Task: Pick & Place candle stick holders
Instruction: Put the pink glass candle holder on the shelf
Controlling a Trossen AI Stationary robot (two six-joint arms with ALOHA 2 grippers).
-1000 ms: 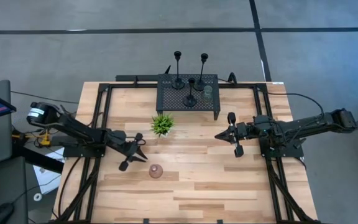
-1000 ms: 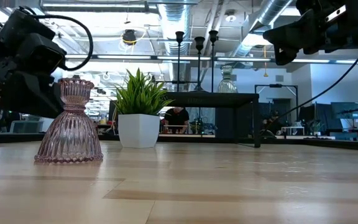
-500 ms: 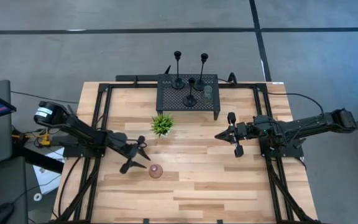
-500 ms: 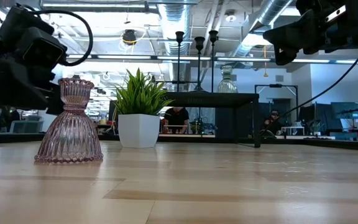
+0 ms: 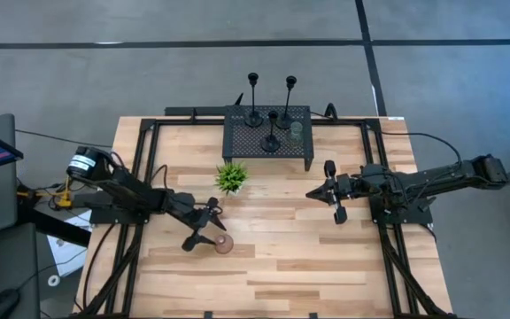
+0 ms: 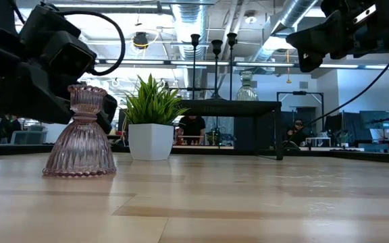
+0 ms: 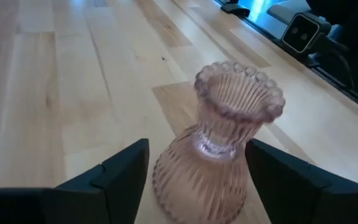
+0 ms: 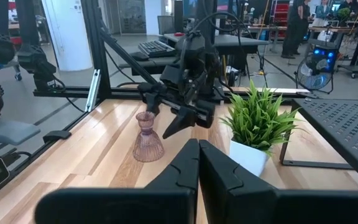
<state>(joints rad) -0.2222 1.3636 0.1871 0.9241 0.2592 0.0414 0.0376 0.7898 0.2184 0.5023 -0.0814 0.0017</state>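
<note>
Now the left gripper (image 5: 209,233) has advanced with fingers spread apart, straddling the pink glass candle holder (image 5: 223,245) standing lower centre of the table (image 5: 326,266). Seemingly the grasp comes next. Right gripper (image 5: 329,191) waits, fingers together.

Pale wooden plank bench (image 5: 308,257) on a grey concrete floor (image 5: 149,71) crossed by dark lines. Overhead, exposed silver ducts (image 6: 302,17) and long bright ceiling lights (image 6: 181,63). Beyond the bench, dark desks with a black keyboard (image 8: 157,46), a white round pillar (image 8: 64,34), a black floor fan (image 8: 319,68). Far back, a seated person in dark clothing (image 6: 192,128).
</note>
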